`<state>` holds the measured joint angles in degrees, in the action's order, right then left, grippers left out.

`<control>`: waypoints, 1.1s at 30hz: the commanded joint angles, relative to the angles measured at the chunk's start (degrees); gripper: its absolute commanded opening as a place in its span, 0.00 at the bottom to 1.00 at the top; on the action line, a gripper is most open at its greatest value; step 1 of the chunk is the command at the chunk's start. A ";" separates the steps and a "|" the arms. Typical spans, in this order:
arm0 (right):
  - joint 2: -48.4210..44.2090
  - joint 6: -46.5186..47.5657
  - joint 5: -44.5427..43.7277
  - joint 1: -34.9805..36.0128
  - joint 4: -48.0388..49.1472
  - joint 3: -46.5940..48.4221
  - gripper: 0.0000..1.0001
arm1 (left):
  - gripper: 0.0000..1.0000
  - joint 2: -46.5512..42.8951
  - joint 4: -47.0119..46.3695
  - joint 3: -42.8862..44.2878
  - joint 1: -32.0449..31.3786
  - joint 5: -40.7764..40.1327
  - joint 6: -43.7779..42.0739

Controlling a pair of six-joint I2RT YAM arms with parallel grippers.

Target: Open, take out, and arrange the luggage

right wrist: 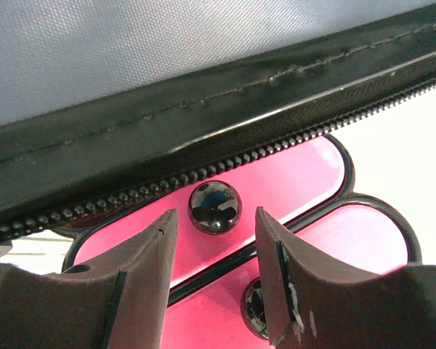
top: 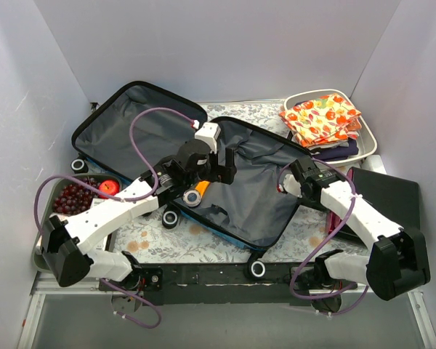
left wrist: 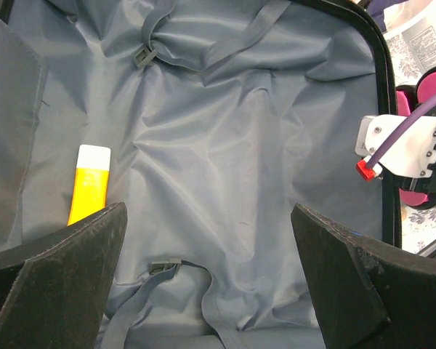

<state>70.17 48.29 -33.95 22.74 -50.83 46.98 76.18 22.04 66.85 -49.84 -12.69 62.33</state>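
Note:
The luggage (top: 258, 207) lies open in two halves, grey lining up; its other half (top: 123, 127) lies at the back left. My left gripper (top: 229, 166) hovers over the right half, wide open and empty (left wrist: 209, 218), above bare lining (left wrist: 225, 145) and loose straps (left wrist: 167, 265). An orange tube with a white cap (left wrist: 91, 182) (top: 198, 195) lies in the lining near the left finger. My right gripper (top: 285, 182) is at the luggage's right rim (right wrist: 203, 109). It stands open (right wrist: 214, 218) over a pink object (right wrist: 291, 182), its fingertips just short of a shiny black knob (right wrist: 214, 206).
A white tub (top: 370, 142) with colourful folded cloths (top: 323, 118) stands at the back right. A flat black case (top: 389, 193) lies right of the luggage. A tray (top: 47, 200) with grapes (top: 71, 198) and a red apple (top: 109, 187) sits at the left.

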 commanded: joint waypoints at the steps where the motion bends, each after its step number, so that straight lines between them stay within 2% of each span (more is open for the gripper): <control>1: 2.78 3.83 -4.54 -0.51 0.12 -4.00 0.54 | 0.98 -5.77 -2.00 -1.19 -0.43 -2.52 -1.15; 5: 2.69 3.91 -2.79 -0.59 0.90 -3.39 0.53 | 0.98 -7.89 -4.37 -2.95 -0.43 -2.78 -1.33; 13: -1.52 4.35 0.90 -0.16 1.61 -2.25 0.52 | 0.98 -6.66 -3.23 -1.64 -0.34 -1.82 -0.36; 17: -5.21 2.26 7.40 0.64 3.79 6.08 0.52 | 0.98 -4.65 -4.90 0.20 -0.34 3.53 -0.18; 19: -8.37 0.58 10.48 0.72 9.76 8.29 0.54 | 0.98 -1.85 -5.52 1.70 -0.25 8.17 -0.19; 21: -12.23 -2.75 11.54 0.64 16.16 9.09 0.60 | 0.98 0.27 -6.39 4.68 -0.34 10.83 -0.01; 22: -13.38 -4.42 12.06 0.64 24.20 8.92 0.63 | 0.98 2.37 -7.09 5.48 -0.25 12.58 -0.36; 23: -14.35 -8.09 12.85 0.64 26.55 8.92 0.67 | 0.98 3.26 -8.15 5.83 -0.34 15.21 -0.71; 24: -15.84 -10.39 12.25 0.55 29.27 9.09 0.76 | 0.98 4.31 -10.42 6.62 -0.34 16.80 -1.76; 25: -16.38 -13.28 10.07 0.29 33.91 9.09 0.78 | 0.98 5.37 -11.49 7.15 -0.34 18.56 -2.03; 28: -16.82 -20.68 3.30 -2.95 37.45 9.18 0.87 | 0.98 10.99 -13.86 11.36 -0.43 27.25 -2.21; 30: -15.69 -26.82 3.19 -6.81 37.56 9.88 0.88 | 0.98 16.87 -14.40 14.52 -0.60 32.62 -1.60; 31: -15.24 -29.54 4.15 -12.40 36.77 10.75 0.90 | 0.98 19.16 -14.22 18.45 -0.69 34.38 -1.42; 33: -14.19 -40.17 4.17 -17.88 34.40 12.16 0.94 | 0.98 23.89 -14.13 21.55 -1.83 38.33 -1.07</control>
<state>54.26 26.50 -26.87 14.37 -19.05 55.77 94.41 10.17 81.65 -50.15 13.67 61.47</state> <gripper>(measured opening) 0.920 0.982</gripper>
